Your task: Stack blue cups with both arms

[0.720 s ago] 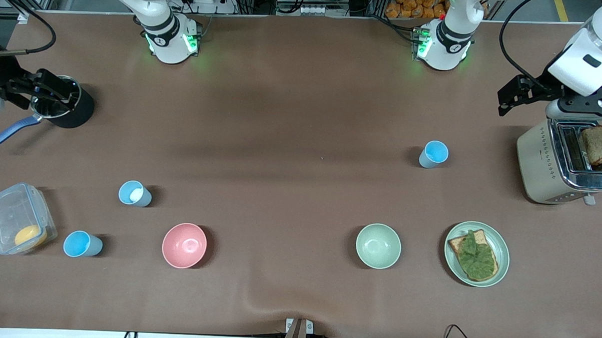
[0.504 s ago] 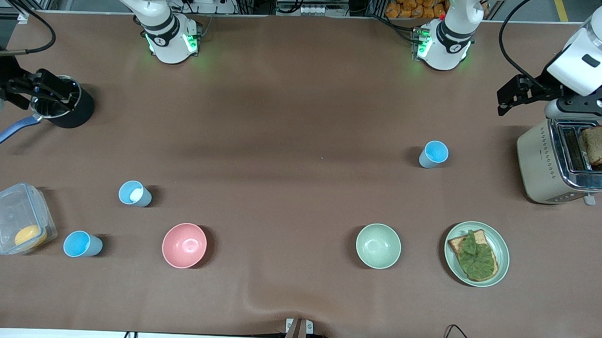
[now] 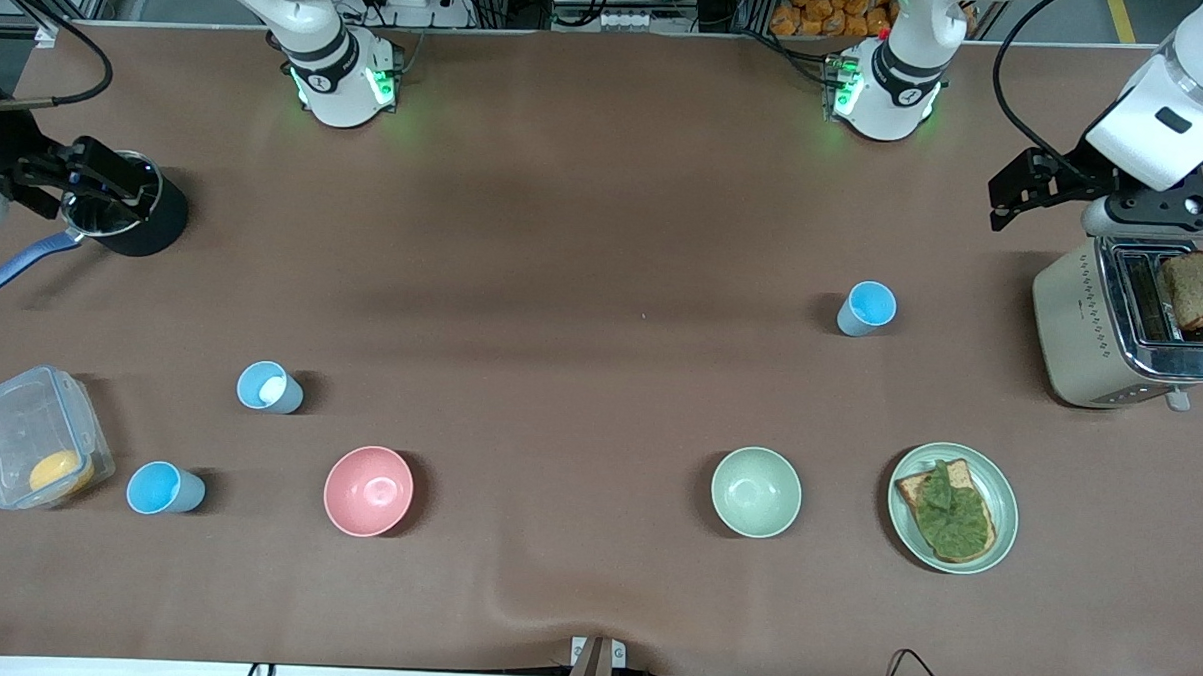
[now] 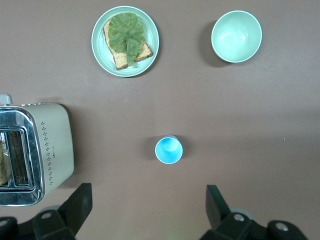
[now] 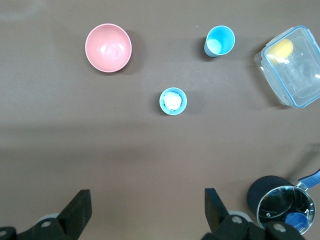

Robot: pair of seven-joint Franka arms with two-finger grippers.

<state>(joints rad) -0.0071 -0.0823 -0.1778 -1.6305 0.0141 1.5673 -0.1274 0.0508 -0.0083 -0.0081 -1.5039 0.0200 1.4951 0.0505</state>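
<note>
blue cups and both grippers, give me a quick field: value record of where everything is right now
cups: three blue cups, all upright, none stacked
cup one: alone, toward the left arm's end, beside the toaster
cup two: holds something white, farther from the front camera than the pink bowl
cup three: beside the clear container
left gripper: open, empty, above cup one
right gripper: open, empty, over bare table near the saucepan
</note>
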